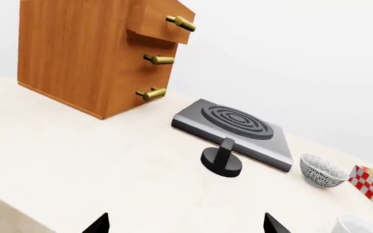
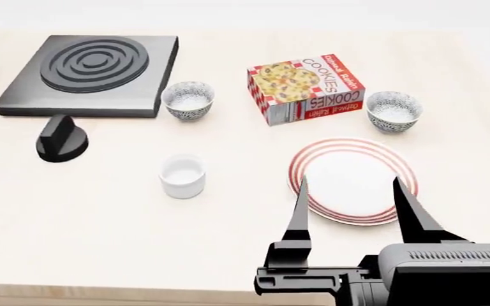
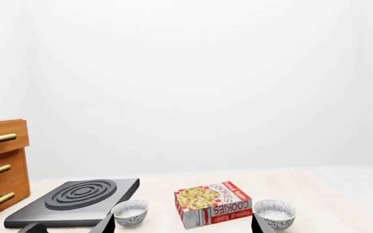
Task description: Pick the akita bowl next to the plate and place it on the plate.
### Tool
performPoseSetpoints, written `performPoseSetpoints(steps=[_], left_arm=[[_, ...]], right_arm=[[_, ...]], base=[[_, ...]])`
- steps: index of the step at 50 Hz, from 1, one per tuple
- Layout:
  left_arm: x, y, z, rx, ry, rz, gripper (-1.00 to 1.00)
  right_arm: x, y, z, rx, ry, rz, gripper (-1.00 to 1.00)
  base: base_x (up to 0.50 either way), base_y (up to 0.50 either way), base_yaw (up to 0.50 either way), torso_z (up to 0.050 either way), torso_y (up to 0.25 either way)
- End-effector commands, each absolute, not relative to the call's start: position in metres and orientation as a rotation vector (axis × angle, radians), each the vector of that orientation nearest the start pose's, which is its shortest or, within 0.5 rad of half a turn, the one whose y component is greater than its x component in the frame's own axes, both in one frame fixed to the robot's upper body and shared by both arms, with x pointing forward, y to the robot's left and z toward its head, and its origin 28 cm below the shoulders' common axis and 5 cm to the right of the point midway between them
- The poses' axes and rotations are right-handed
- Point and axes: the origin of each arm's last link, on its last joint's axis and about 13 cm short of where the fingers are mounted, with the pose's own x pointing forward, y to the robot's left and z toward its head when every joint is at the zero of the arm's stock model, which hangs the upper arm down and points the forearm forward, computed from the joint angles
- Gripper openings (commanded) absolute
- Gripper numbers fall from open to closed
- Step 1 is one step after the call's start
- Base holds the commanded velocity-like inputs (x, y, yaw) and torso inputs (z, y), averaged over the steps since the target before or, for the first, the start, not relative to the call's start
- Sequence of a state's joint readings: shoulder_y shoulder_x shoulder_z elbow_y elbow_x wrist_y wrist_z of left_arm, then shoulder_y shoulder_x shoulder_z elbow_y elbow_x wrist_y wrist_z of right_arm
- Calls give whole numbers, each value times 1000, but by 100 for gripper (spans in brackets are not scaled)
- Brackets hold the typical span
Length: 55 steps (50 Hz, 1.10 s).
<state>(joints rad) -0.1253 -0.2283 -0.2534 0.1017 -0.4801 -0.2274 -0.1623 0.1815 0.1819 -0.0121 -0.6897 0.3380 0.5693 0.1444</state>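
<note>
Akita bowl (image 2: 393, 110) was found on the pale table (image 2: 228, 242), just beyond the far right rim of the plate (image 2: 353, 180) and beside the right end of the cookie box (image 2: 305, 88). It stood upright, apart from the plate, with its white inside showing. A second speckled bowl (image 2: 188, 100) of the same look was noted between the left end of the cookie box and the right edge of the hotplate (image 2: 91, 74), well away from the plate. The plate was seen bare, its red rings unbroken.

The right gripper (image 2: 349, 197) was observed hovering over the near part of the plate, its two dark fingers spread wide with nothing held between them. In the right wrist view, the akita bowl (image 3: 275, 214) appeared ahead, on the side of one fingertip.

Of the left gripper (image 1: 184, 224), only two fingertips were visible in the left wrist view; they stood well apart and held nothing.

A plain white cup (image 2: 183, 176) was recorded to the left of the plate, and a black knob (image 2: 61, 141) near the front of the hotplate. A wooden drawer unit (image 1: 95, 48) with brass handles stood beyond the hotplate's left.
</note>
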Motion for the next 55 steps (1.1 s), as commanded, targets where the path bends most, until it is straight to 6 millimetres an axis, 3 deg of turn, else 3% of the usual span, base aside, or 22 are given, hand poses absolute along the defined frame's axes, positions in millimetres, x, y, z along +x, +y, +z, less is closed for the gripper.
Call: performPoseSetpoints(steps=[1,42,55], left_arm=[[234,299,65,-278,-57,320,100],[233,298,66,-281,-57,322,100],[235,298,64,-283,-56,320,100]], right_arm=[[213,-106,154,93,-270,85,100],[213,-106,153,88,-265,91,100],[212,-107,153,89,-263,91,100]], base=[[0,-223,0,0,0],[0,-224,0,0,0],[0,-22,0,0,0]])
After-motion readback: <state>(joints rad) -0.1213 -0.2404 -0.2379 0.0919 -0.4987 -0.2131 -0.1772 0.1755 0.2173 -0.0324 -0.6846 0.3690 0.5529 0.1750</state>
